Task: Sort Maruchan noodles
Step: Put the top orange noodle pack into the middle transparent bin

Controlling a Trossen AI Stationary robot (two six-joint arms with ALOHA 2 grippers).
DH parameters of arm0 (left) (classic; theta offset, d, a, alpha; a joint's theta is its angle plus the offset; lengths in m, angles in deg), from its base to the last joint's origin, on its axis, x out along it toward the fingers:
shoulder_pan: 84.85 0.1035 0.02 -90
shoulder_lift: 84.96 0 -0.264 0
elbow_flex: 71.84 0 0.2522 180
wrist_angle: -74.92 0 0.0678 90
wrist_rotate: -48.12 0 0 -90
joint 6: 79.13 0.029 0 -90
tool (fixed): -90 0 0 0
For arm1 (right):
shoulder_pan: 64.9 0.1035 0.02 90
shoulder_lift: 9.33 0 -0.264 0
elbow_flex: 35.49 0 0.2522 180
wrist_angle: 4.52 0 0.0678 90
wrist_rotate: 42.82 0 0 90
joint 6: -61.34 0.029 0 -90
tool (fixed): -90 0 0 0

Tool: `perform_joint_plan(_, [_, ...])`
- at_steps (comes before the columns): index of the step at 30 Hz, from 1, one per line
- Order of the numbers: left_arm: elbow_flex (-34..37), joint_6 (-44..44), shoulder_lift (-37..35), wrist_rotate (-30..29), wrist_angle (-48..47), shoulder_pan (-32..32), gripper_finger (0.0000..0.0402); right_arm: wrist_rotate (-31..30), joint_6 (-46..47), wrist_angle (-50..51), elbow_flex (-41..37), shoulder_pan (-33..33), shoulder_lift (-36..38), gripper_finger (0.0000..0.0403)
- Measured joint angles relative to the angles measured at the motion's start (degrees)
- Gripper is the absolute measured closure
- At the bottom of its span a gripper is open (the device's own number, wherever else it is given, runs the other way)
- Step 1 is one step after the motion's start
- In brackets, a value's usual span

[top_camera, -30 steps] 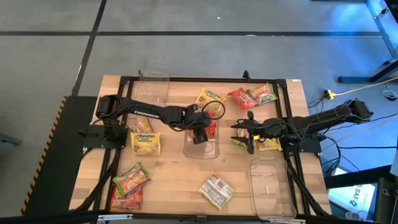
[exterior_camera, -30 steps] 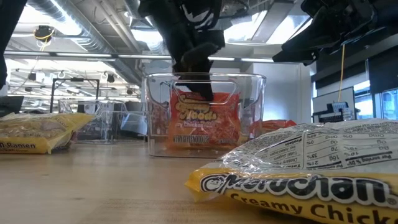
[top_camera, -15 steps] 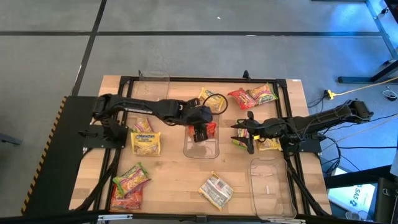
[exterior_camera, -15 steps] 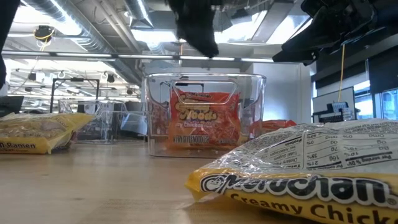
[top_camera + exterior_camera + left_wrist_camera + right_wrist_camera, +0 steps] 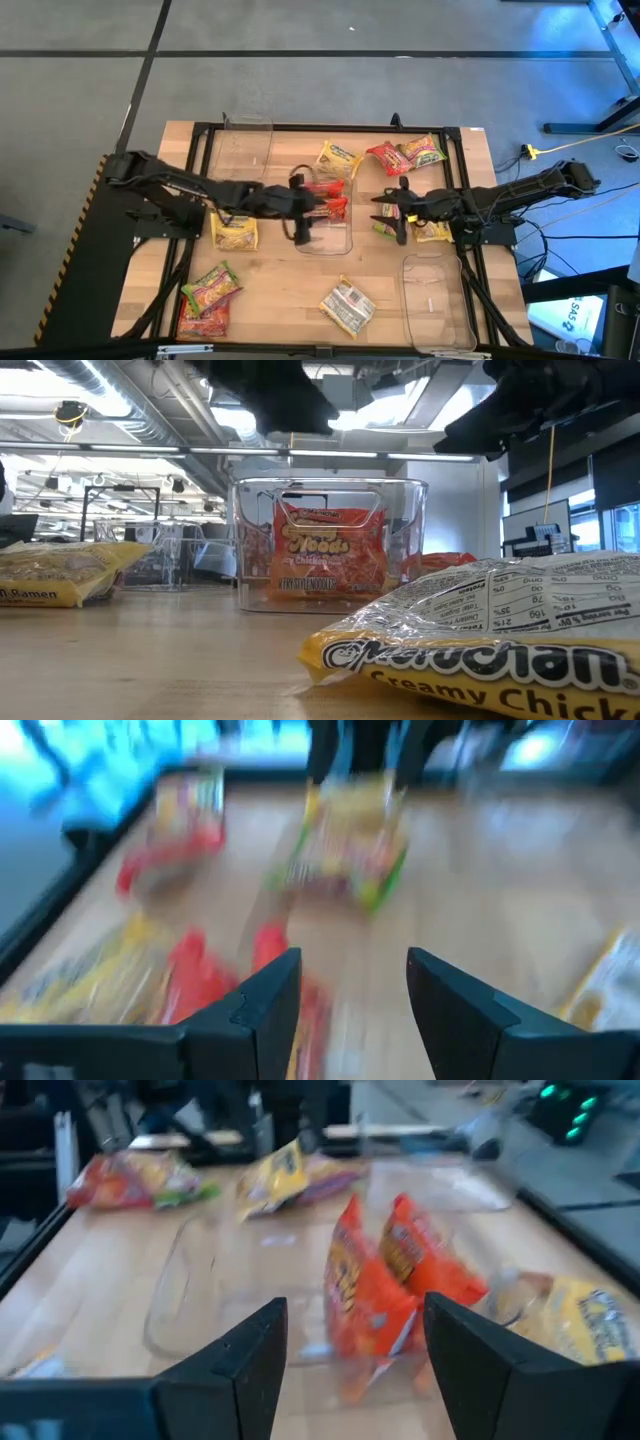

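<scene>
Left gripper now sits at about eight o'clock of the middle clear tray, jaws apart and nothing between them, as the left wrist view confirms. A second ago I had it reaching down into that tray over the red packets; it has since lifted clear and swung away toward nine o'clock. The two red noodle packets stand on edge inside the tray, leaning together, and the low view shows one upright behind the clear wall with no finger on it any more. I read that as a finished drop: red has its bin.

Right gripper hovers at three o'clock of the tray, open and empty, unmoved, above a packet that looks green-edged, though the arm hides most of it.

Plenty is left to sort: a yellow packet at twelve o'clock, a red and green pair at one o'clock, a yellow one near the left arm, several at seven o'clock, and a silvery one at six o'clock. Two other clear trays, one at eleven o'clock and one at five o'clock, look unfilled.
</scene>
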Motion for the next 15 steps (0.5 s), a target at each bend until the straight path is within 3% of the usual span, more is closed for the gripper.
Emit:
perform_joint_plan(4, [13.1,2.2,-0.8,3.5,28.6,0.0,0.0226,-6.2,-0.7,-4.3,0.0,-0.6,0.0,0.0197])
perform_joint_plan(7, [18.9,4.1,-0.5,5.5,42.1,0.0,0.0226,-10.3,-2.2,-5.1,0.1,-2.6,-0.3,0.0195])
perform_joint_plan(15, [22.6,4.6,-0.3,5.5,46.3,0.0,0.0226,-10.8,-4.8,-4.8,0.1,-13.8,-3.1,0.0139])
